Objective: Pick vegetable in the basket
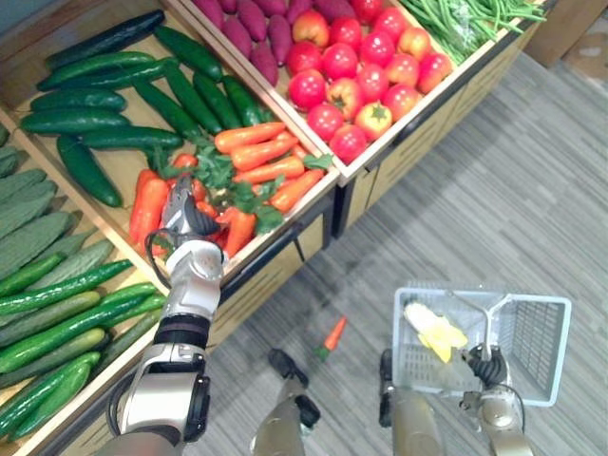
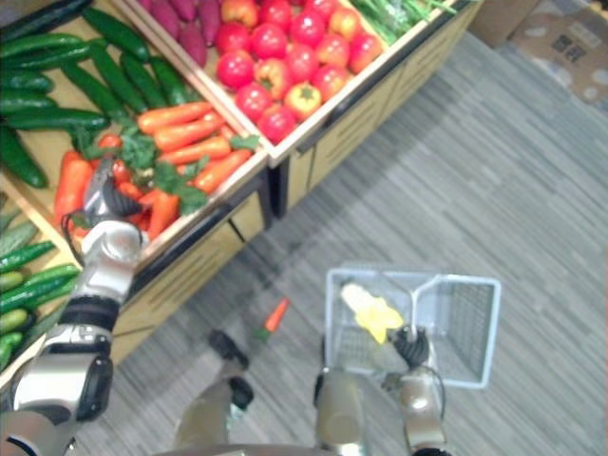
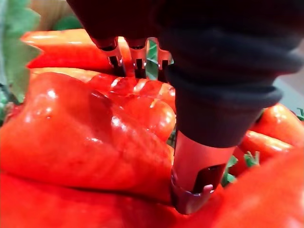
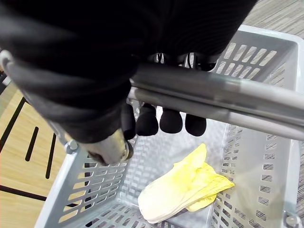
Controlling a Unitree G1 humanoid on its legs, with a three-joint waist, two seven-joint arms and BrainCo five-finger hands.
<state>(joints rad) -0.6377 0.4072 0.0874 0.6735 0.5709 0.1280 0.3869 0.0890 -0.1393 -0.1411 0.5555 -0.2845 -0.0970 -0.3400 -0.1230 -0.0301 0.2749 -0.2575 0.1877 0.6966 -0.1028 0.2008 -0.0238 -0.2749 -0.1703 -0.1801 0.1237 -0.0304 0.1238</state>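
Nearest, low on the right: right hand (image 4: 147, 123), wrapped firmly round the grey handle (image 4: 213, 97) of a pale grey plastic basket (image 1: 532, 347), carried above the striped grey floor (image 1: 494, 190). Inside the basket, lying on its bottom toward the left wall, one pale yellow leafy vegetable (image 4: 185, 190), apart from the hand.

On the floor to the left of the basket, between it and the stand, a single small carrot (image 1: 333, 334) with a green top.

Further left, reaching over the front edge of the wooden stand (image 1: 275, 261): left hand (image 1: 185, 218), pushed down into the near end of the carrots (image 1: 256, 152) and their green leaves. From the left wrist, pressed against a glossy orange-red vegetable (image 3: 85, 137); cannot tell whether closed on it.

Around the carrot compartment:
- dark green cucumbers (image 1: 85, 119) just behind, on the far left;
- lighter green cucumbers (image 1: 57, 313) in the near left compartment, with bumpy green gourds (image 1: 24, 228) beyond them;
- red and orange tomatoes (image 1: 356, 66) in the next compartment to the right;
- purple sweet potatoes (image 1: 256, 28) at the far end of that compartment;
- green beans (image 1: 465, 19) at the far right.
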